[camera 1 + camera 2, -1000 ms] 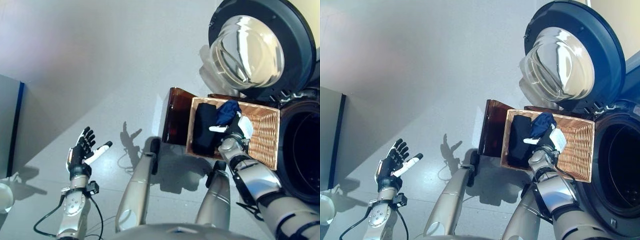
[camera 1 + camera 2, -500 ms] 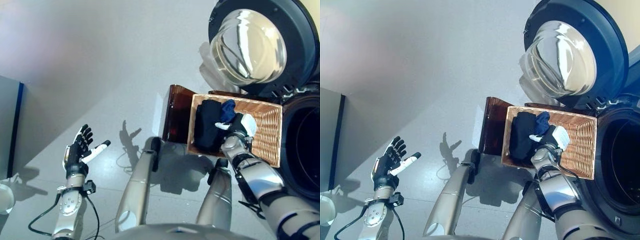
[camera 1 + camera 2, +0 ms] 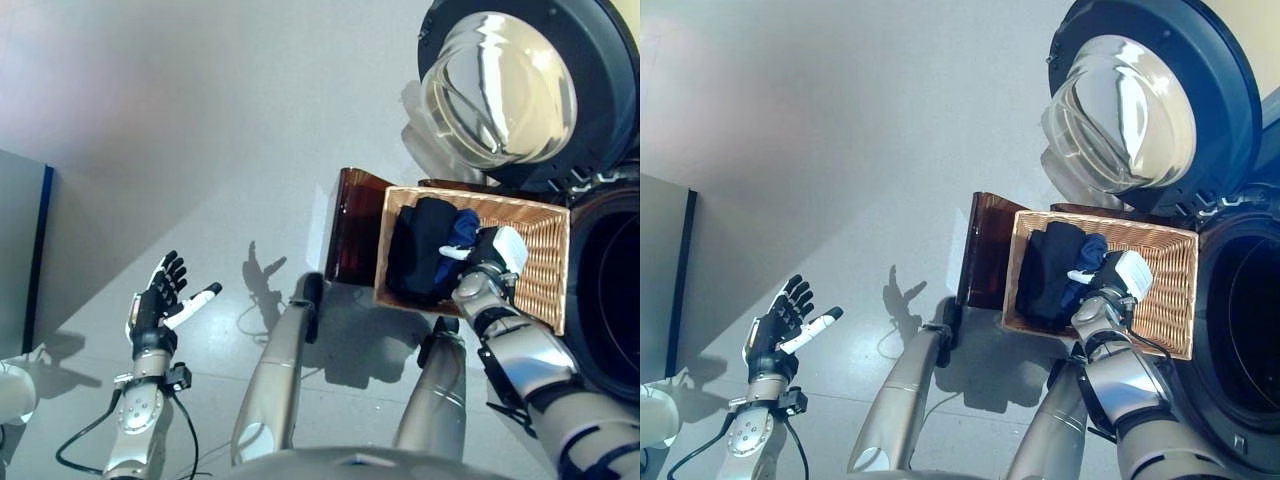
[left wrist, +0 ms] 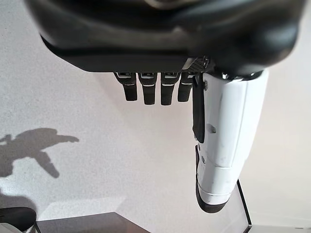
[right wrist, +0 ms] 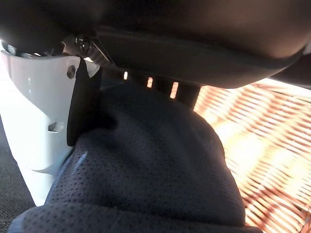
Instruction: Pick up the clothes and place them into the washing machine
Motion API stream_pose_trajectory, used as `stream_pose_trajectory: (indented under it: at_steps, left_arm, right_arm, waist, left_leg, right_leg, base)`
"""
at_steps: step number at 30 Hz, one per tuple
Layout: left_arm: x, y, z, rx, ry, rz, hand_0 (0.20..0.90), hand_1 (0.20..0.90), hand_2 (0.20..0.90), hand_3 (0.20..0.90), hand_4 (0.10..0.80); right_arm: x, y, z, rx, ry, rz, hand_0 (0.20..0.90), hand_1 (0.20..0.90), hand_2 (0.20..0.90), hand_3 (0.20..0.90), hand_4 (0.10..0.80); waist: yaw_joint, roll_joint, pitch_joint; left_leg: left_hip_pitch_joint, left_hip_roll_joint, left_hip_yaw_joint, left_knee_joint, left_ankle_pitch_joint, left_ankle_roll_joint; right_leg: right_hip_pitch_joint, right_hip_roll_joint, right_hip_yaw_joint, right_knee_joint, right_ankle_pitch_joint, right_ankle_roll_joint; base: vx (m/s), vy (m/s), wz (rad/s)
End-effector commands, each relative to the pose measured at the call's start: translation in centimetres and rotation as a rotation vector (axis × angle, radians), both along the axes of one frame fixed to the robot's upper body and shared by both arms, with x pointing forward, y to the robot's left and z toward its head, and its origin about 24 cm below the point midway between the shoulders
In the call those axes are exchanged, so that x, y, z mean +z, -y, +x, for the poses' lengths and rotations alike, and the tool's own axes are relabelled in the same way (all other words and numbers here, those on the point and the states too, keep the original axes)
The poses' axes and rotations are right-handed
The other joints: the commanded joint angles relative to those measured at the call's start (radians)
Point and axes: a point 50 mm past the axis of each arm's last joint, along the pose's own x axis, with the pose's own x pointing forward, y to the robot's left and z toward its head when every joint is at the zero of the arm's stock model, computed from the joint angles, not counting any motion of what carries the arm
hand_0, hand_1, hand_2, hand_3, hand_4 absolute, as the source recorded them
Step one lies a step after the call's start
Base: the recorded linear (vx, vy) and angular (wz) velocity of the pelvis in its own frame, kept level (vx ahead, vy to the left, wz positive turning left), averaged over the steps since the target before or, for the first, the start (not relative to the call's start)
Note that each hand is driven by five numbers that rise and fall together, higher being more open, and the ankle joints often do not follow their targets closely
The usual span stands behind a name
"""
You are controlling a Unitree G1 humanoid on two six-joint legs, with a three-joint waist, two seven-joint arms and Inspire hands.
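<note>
- The left robot hand (image 3: 157, 303) is hanging out at the far left, above the grey floor (image 3: 200, 150). Its fingers are spread straight and it is holding nothing; it appears to be idle.
- A dark brown stand (image 3: 352, 228) is sitting near the middle of the scene, touching the left side of a wicker basket (image 3: 545, 270).
- The clothes are lying inside the basket, against its left wall: a black garment (image 3: 415, 245) and, just to its right, a blue garment (image 3: 458, 232) partly resting on the black one.
- The right robot hand (image 3: 490, 255) is reaching into the basket and pressing onto the blue garment (image 5: 160, 160). In the right wrist view, the white-covered thumb (image 5: 39, 121) is lying against the cloth on one side, but the fingers are disappearing behind the fold, so whether they are closing on it cannot be told.
- The washing machine is standing at the far right: its round door (image 3: 520, 85) is swinging wide open above the basket, and the dark drum opening (image 3: 610, 300) is gaping just beside the basket's right edge.
- Judging by this, the step in hand is grasping the blue garment. The next move likely calls for securing the hold, lifting the cloth clear of the basket rim, then carrying it right into the drum.
</note>
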Motion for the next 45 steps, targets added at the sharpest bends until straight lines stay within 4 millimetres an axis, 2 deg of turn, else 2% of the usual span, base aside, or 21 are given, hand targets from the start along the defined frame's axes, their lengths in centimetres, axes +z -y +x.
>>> stream_pose_trajectory:
  at_steps: [1, 5, 6, 10, 12, 16, 22, 33, 37, 38, 42, 45]
  left_arm:
    - [2.7, -3.5, -0.5, 0.102, 0.123, 0.102, 0.9, 0.9, 0.9, 0.9, 0.8]
    - [2.5, -3.6, -0.4, 0.113, 0.114, 0.101, 0.9, 0.9, 0.9, 0.9, 0.8]
    - [1.9, -3.8, -0.4, 0.141, 0.098, 0.09, 0.9, 0.9, 0.9, 0.9, 0.8]
    - [1.6, -4.0, -0.6, 0.158, 0.085, 0.08, 0.9, 0.9, 0.9, 0.9, 0.8]
    - [1.5, -4.2, -0.9, 0.175, 0.084, 0.068, 0.9, 0.9, 0.9, 0.9, 0.8]
    - [0.8, -4.0, -1.1, 0.167, 0.062, 0.039, 0.9, 0.9, 0.9, 0.9, 0.8]
    - [0.5, -3.6, -0.7, 0.156, 0.06, 0.015, 0.9, 0.9, 0.9, 0.9, 0.8]
    - [-0.2, -2.2, -0.2, 0.124, 0.062, -0.051, 0.9, 0.9, 0.9, 0.9, 0.8]
    - [-0.5, -2.0, -0.4, 0.129, 0.063, -0.077, 0.9, 0.9, 0.9, 0.9, 0.8]
    - [-0.6, -1.9, -0.5, 0.13, 0.062, -0.087, 0.9, 0.9, 0.9, 0.9, 0.8]
    - [-0.8, -1.8, -0.6, 0.126, 0.053, -0.095, 0.9, 0.9, 0.9, 0.9, 0.8]
    - [-1.0, -1.5, -0.8, 0.113, 0.049, -0.107, 0.9, 0.9, 0.9, 0.9, 0.8]
  right_arm:
    - [0.8, 2.2, -0.7, -0.061, 0.057, -0.036, 0.2, 0.2, 0.2, 0.2, 0.3]
    - [0.7, 1.6, -0.5, -0.044, 0.126, 0.049, 0.2, 0.2, 0.2, 0.2, 0.3]
    - [0.2, 0.5, -0.6, -0.044, 0.263, 0.251, 0.2, 0.2, 0.2, 0.2, 0.3]
    - [0.1, 0.0, -0.9, -0.051, 0.35, 0.37, 0.2, 0.2, 0.2, 0.2, 0.3]
    - [-0.5, 0.0, -1.5, -0.09, 0.431, 0.514, 0.2, 0.2, 0.2, 0.2, 0.3]
    - [-2.0, 0.0, -2.7, -0.126, 0.453, 0.648, 0.2, 0.2, 0.2, 0.2, 0.3]
    - [-3.1, 0.5, -4.0, -0.194, 0.5, 0.765, 0.2, 0.2, 0.2, 0.2, 0.3]
    - [-4.9, 1.6, -6.9, -0.39, 0.807, 1.095, 0.2, 0.2, 0.2, 0.2, 0.3]
    - [-5.3, 2.1, -8.1, -0.486, 1.005, 1.216, 0.2, 0.2, 0.2, 0.2, 0.3]
    - [-5.5, 2.5, -8.7, -0.528, 1.058, 1.223, 0.2, 0.2, 0.2, 0.2, 0.3]
    - [-5.5, 2.9, -9.2, -0.552, 1.101, 1.218, 0.2, 0.2, 0.2, 0.2, 0.3]
    - [-4.9, 3.2, -9.5, -0.598, 1.267, 1.248, 0.2, 0.2, 0.2, 0.2, 0.3]
  waist:
    - [0.005, 0.008, -0.036]
    - [-0.008, -0.006, -0.037]
    - [-0.028, -0.027, -0.04]
    - [-0.039, -0.041, -0.041]
    - [-0.046, -0.052, -0.042]
    - [-0.055, -0.071, -0.046]
    - [-0.058, -0.088, -0.046]
    - [-0.081, -0.096, -0.053]
    - [-0.09, -0.091, -0.057]
    - [-0.096, -0.086, -0.058]
    - [-0.1, -0.08, -0.058]
    - [-0.109, -0.062, -0.059]
  left_leg:
    - [0.059, 0.007, 0.007, -0.07, -0.008, -0.004]
    - [0.084, 0.012, 0.01, -0.102, 0.0, -0.007]
    - [0.115, 0.017, 0.014, -0.143, 0.009, -0.012]
    - [0.146, 0.022, 0.016, -0.184, 0.021, -0.016]
    - [0.185, 0.024, 0.019, -0.231, 0.035, -0.018]
    - [0.25, 0.023, 0.02, -0.302, 0.06, -0.025]
    - [0.332, 0.03, 0.01, -0.378, 0.088, -0.035]
    - [0.43, 0.044, 0.015, -0.473, 0.127, -0.044]
    - [0.448, 0.047, 0.015, -0.477, 0.123, -0.046]
    - [0.446, 0.047, 0.016, -0.471, 0.121, -0.047]
    - [0.442, 0.048, 0.017, -0.462, 0.118, -0.048]
    - [0.442, 0.049, 0.018, -0.452, 0.104, -0.05]
  right_leg:
    - [0.006, 0.013, -0.003, -0.088, 0.17, -0.069]
    - [0.037, 0.016, -0.013, -0.126, 0.181, -0.067]
    - [0.068, 0.021, -0.02, -0.173, 0.197, -0.063]
    - [0.105, 0.023, -0.031, -0.223, 0.211, -0.06]
    - [0.15, 0.021, -0.046, -0.277, 0.229, -0.055]
    - [0.233, 0.019, -0.073, -0.369, 0.255, -0.047]
    - [0.336, 0.014, -0.113, -0.465, 0.282, -0.036]
    - [0.425, 0.018, -0.136, -0.554, 0.31, -0.027]
    - [0.436, 0.02, -0.134, -0.555, 0.306, -0.026]
    - [0.434, 0.019, -0.13, -0.551, 0.303, -0.026]
    - [0.427, 0.019, -0.124, -0.541, 0.298, -0.026]
    - [0.418, 0.021, -0.113, -0.526, 0.28, -0.026]
  base:
    - [0.046, -0.016, -0.01]
    - [0.023, -0.011, -0.02]
    - [0.049, -0.023, -0.06]
    - [0.047, -0.027, -0.06]
    - [0.045, -0.029, -0.19]
    - [0.071, -0.055, -0.07]
    - [0.072, -0.062, -0.01]
    - [0.047, -0.026, -0.03]
    - [0.027, -0.014, -0.05]
    - [0.0, 0.0, 0.0]
    - [0.0, 0.0, 0.0]
    - [-0.003, 0.005, -0.01]
